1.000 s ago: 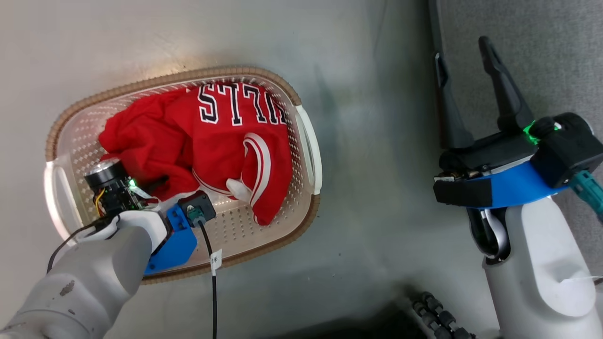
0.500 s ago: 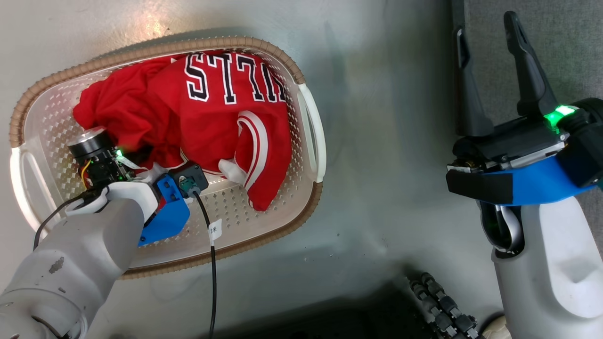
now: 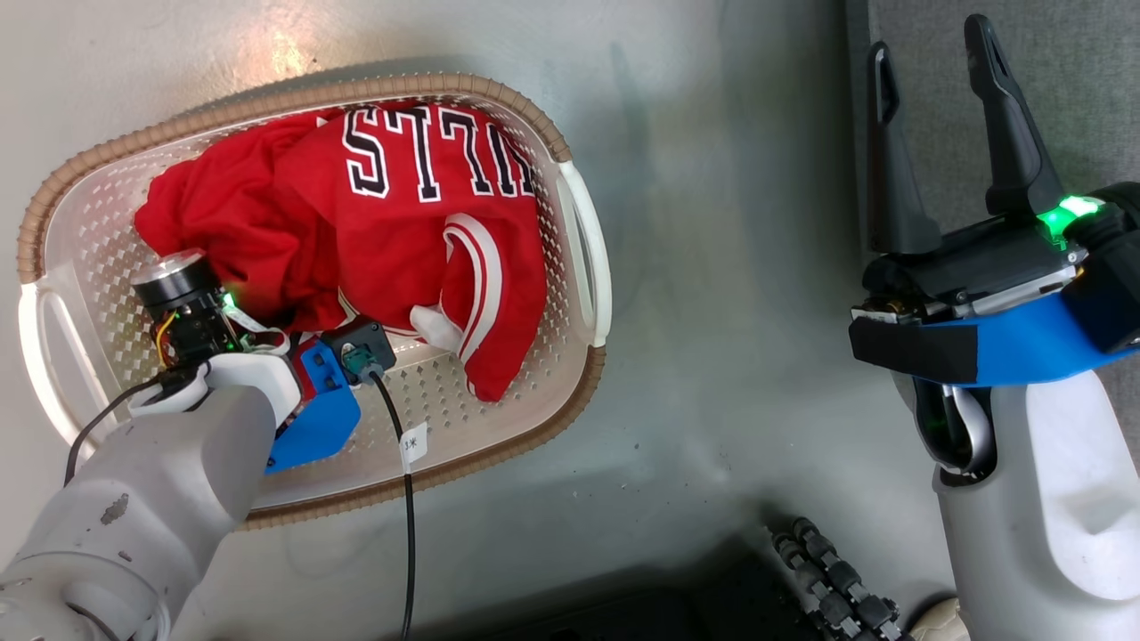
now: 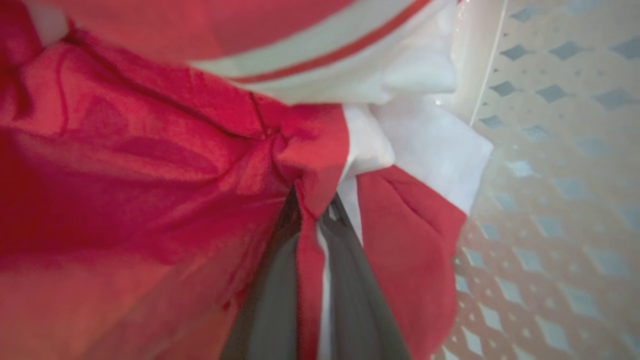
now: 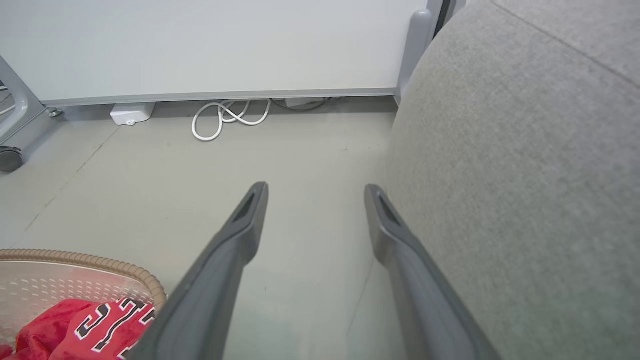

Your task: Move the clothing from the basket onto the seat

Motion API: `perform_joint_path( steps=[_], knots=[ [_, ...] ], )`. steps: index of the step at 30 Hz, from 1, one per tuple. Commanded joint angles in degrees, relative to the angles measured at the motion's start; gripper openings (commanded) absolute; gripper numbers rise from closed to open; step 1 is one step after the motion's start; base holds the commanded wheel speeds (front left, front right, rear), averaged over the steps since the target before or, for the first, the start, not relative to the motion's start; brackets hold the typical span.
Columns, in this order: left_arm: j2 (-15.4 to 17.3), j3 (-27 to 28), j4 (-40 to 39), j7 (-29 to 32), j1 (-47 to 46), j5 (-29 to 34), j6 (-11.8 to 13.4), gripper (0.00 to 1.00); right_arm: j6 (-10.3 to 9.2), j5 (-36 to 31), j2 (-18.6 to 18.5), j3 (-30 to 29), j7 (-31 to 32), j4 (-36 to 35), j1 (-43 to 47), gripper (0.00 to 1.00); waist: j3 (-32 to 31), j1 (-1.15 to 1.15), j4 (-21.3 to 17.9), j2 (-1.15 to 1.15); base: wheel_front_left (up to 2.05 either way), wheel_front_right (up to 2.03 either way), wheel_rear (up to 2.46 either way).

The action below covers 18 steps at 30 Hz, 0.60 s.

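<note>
The left gripper (image 4: 312, 205) reaches into the basket (image 3: 499, 89), fingers pinching a fold of the clothing (image 3: 401, 240). The right gripper (image 3: 931, 49) hovers, fingers spread beside the seat (image 3: 1087, 89).

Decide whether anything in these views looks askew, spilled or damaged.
Nothing stands out as damaged or spilled. The red-and-white sports clothing lies crumpled inside the cream perforated plastic basket, its block lettering upside down in the head view, one fold pinched by the left gripper.
</note>
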Motion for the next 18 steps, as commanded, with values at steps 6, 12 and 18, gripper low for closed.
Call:
perform_joint_path(
  steps=[6,12,18],
  knots=[
    [-0.96,-0.16,-0.01,-1.07,0.54,-0.25,-0.02,0.00,0.03,0.58,-0.20,-0.04,-0.22,0.59,-0.62,1.00,-1.63,0.00,0.16,0.00,0.00,0.00,0.00],
    [-2.74,-0.17,-0.76,-2.29,1.21,-0.93,-0.01,0.00,0.03,0.11,-0.20,-0.49,-0.22,1.47,0.12,1.00,-4.28,0.00,1.23,0.00,0.00,0.00,0.00],
    [-4.26,-0.18,-1.65,-4.12,2.65,-2.20,-0.01,0.00,0.03,-0.52,-0.20,-0.75,-0.22,2.35,0.83,1.00,-7.92,0.00,2.72,0.00,0.00,0.00,0.00]
  ],
)
